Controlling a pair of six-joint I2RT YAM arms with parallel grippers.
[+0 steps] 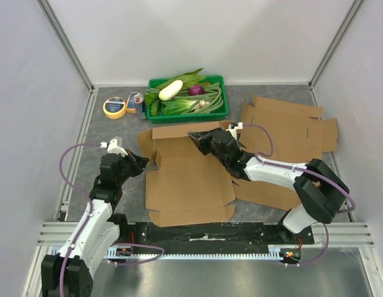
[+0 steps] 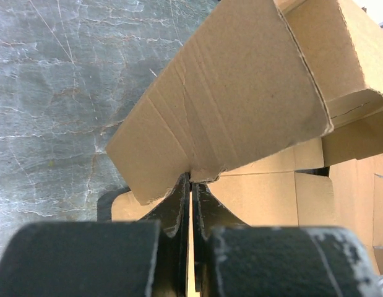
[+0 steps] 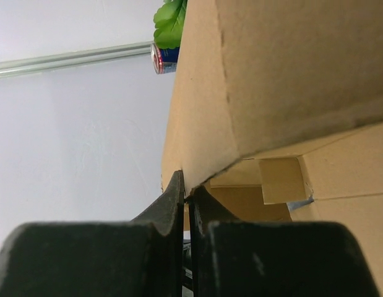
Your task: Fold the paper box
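Observation:
The paper box (image 1: 188,182) lies part-folded in the middle of the table, its base flat and its back wall raised. My left gripper (image 1: 142,163) is at the box's left side, shut on the edge of the left flap (image 2: 240,93), which stands up above the fingertips (image 2: 191,176). My right gripper (image 1: 195,138) is at the back wall, shut on the lower edge of a raised cardboard panel (image 3: 271,74); the jaws (image 3: 186,189) pinch the sheet. The box's inside shows below that panel.
A green basket (image 1: 219,115) of vegetables stands at the back. A yellow tape roll (image 1: 114,107) and a small can (image 1: 137,100) sit left of it. Another flat cardboard sheet (image 1: 290,127) lies at the right, partly under my right arm.

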